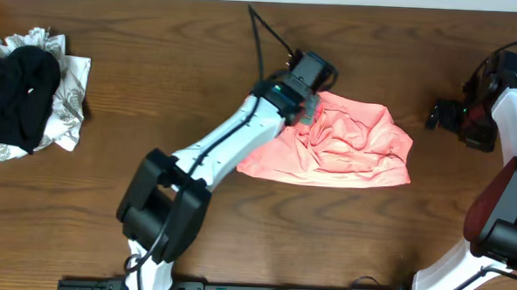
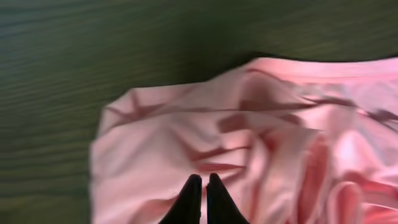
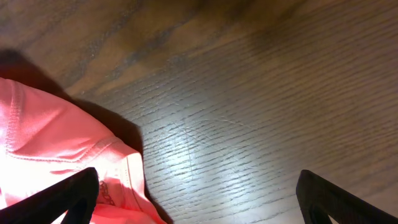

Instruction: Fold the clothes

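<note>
The clothes, a salmon-pink T-shirt [image 1: 346, 144], lie crumpled in a heap at the middle of the wooden table. My left gripper [image 1: 306, 102] sits at the heap's far left corner. In the left wrist view its black fingers [image 2: 204, 186] are pressed together, shut on a fold of the pink fabric [image 2: 261, 124], with creases running toward the tips. My right gripper [image 1: 443, 114] hovers off the shirt's right side, open wide. In the right wrist view the right gripper [image 3: 199, 196] has bare wood between its fingers, and the shirt's hem [image 3: 56, 143] lies by the left finger. No lettering shows.
A pile of other garments, a black one [image 1: 21, 86] on a white patterned cloth [image 1: 68, 97], lies at the table's far left. A black cable [image 1: 268, 36] trails behind the left arm. Bare brown wood [image 1: 157, 62] surrounds the shirt.
</note>
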### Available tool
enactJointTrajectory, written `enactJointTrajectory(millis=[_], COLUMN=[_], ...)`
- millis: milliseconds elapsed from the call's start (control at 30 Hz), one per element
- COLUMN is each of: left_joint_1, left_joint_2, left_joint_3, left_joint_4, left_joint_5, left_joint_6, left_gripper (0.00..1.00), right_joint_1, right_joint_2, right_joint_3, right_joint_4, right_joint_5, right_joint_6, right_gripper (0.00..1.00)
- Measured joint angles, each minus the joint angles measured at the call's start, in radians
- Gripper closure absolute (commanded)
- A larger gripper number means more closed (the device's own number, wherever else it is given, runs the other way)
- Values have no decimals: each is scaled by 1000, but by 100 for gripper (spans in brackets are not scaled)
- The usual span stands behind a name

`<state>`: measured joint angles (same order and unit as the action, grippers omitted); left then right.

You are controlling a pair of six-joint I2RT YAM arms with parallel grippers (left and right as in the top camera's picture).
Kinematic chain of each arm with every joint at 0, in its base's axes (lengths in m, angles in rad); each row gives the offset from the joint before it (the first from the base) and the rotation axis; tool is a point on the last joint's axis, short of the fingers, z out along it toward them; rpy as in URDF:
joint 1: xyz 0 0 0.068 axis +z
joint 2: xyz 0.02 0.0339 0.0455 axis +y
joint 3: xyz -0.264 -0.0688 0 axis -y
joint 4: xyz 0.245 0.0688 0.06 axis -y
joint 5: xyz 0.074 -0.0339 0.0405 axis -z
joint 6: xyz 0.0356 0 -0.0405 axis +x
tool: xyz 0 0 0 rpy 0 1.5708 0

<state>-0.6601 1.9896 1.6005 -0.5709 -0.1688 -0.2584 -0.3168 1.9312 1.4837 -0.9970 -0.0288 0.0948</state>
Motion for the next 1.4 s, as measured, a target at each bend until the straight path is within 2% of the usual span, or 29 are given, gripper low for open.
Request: enactJointTrajectory(millis=[233,533,1000,1200,1400], left_joint_1=[23,11,-33,-79,-88], left_joint_2=[18,76,85,85,85], left_joint_3=[-12,-24,-24,-24,-24], left_joint_4=[-9,11,-2,37,157], left_joint_5=[-18,135,188,209,299], left_joint_6=[0,-1,-25,-53,-82], left_gripper=[94,94,94,94,94], right_joint_1=[0,0,0,0,0], right_joint_2=[0,0,0,0,0], right_joint_3=[0,0,0,0,0], right_joint_4=[0,0,0,0,0], right_joint_5=[-1,-1,-1,-1,-1], right_joint_6=[0,0,0,0,0], right_gripper=[1,1,1,1,1])
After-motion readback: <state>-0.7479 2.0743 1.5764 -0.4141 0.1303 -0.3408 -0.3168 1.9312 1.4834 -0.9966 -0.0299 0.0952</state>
